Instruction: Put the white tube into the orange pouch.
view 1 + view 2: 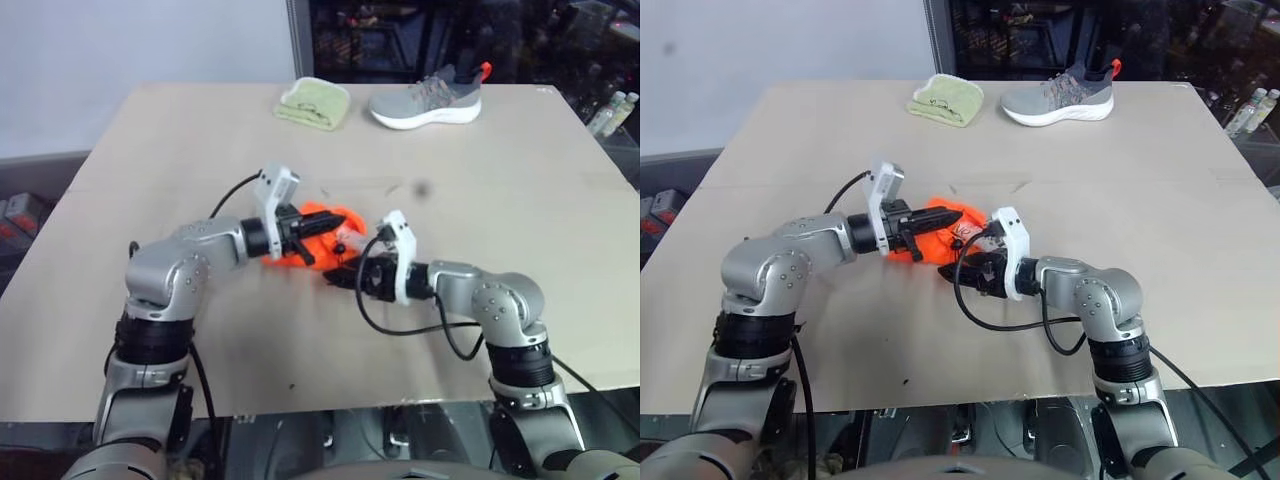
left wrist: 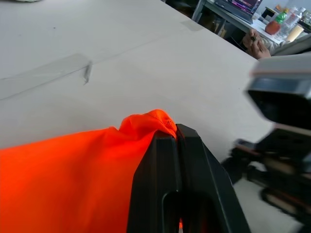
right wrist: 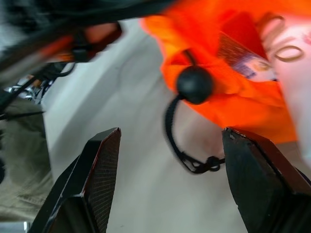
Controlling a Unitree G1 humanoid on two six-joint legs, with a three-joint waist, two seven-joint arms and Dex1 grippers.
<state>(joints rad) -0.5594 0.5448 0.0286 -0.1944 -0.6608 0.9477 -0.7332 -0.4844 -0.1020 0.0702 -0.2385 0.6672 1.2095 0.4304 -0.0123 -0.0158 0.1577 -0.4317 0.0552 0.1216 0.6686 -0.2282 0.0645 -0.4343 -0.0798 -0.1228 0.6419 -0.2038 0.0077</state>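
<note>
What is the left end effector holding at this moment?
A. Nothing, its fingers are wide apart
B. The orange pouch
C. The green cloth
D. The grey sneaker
B. In the left wrist view the left end effector has its two black fingers pressed together on a fold of the orange pouch, while the green cloth and the grey sneaker lie untouched at the far end of the table.
</note>
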